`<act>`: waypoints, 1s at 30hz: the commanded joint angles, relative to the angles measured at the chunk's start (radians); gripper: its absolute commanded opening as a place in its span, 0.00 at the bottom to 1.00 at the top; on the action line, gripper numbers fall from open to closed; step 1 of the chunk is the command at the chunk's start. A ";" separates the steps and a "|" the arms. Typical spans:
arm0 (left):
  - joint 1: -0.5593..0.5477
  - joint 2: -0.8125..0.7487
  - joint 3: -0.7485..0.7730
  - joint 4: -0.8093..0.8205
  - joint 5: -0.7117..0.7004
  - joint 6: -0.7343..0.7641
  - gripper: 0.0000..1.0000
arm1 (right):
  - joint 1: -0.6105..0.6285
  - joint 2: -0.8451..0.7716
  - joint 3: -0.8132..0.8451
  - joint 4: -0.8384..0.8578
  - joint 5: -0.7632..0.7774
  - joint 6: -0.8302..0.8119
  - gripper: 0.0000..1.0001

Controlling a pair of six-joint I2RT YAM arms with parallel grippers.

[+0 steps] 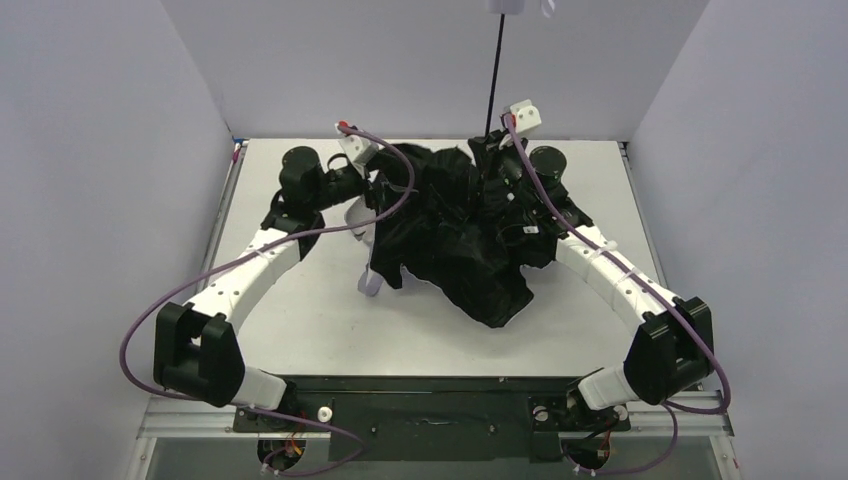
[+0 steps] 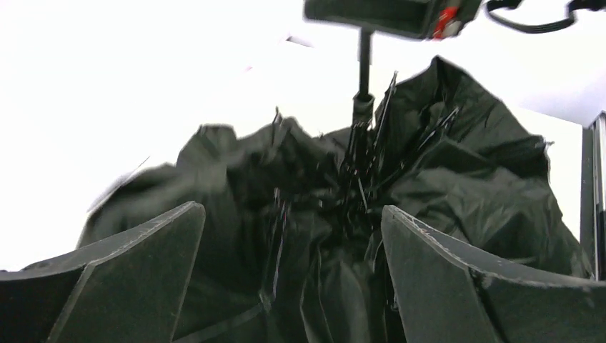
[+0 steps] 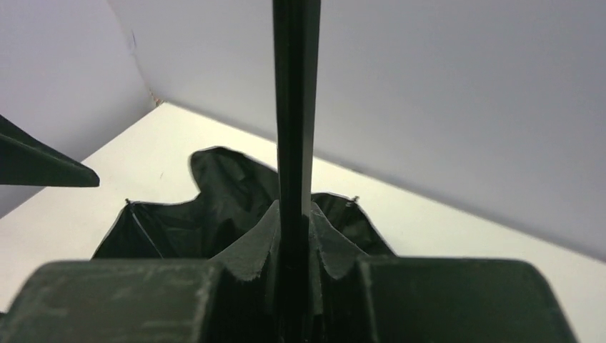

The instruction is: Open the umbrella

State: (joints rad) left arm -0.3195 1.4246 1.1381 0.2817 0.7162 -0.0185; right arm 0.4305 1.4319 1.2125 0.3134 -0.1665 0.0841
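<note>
The umbrella (image 1: 460, 240) lies as a crumpled heap in the middle of the bench (image 1: 300, 320), black underside up. A sliver of pale lavender canopy edge (image 1: 370, 285) shows at its near left side. Its thin black shaft (image 1: 494, 75) rises steeply from the heap's far right part. The pale handle (image 1: 515, 6) is cut off by the top edge of the overhead view.

In the right wrist view, the right gripper (image 3: 293, 236) is closed narrow on the shaft (image 3: 294, 107), which runs straight up between its fingertips, black canopy folds (image 3: 214, 207) spread on the bench beyond it.

In the left wrist view, the left gripper (image 2: 291, 207) stands wide, its two fingers (image 2: 143, 271) well apart with bunched black fabric and thin ribs (image 2: 379, 114) between and beyond them. I cannot tell whether the fingers touch the cloth. From above, the left arm reaches the heap's far left side and the right arm its far right side, both wrists in plain view.
</note>
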 commanded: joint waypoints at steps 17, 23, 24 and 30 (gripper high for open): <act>-0.276 0.277 -0.030 0.587 -0.173 -0.109 0.45 | 0.035 -0.014 -0.074 0.146 -0.005 0.167 0.00; -0.289 0.339 0.040 0.610 -0.185 -0.119 0.37 | 0.039 -0.018 -0.080 0.132 0.004 0.176 0.00; -0.291 0.345 0.052 0.612 -0.182 -0.119 0.35 | 0.040 -0.016 -0.082 0.131 0.005 0.179 0.00; -0.294 0.401 0.077 0.603 -0.174 -0.117 0.22 | 0.048 -0.015 -0.080 0.131 0.008 0.196 0.00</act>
State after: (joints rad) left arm -0.6083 1.7912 1.1694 0.8356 0.5503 -0.1268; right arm 0.4667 1.4563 1.1210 0.3569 -0.1642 0.2470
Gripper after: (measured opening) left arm 0.252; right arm 0.078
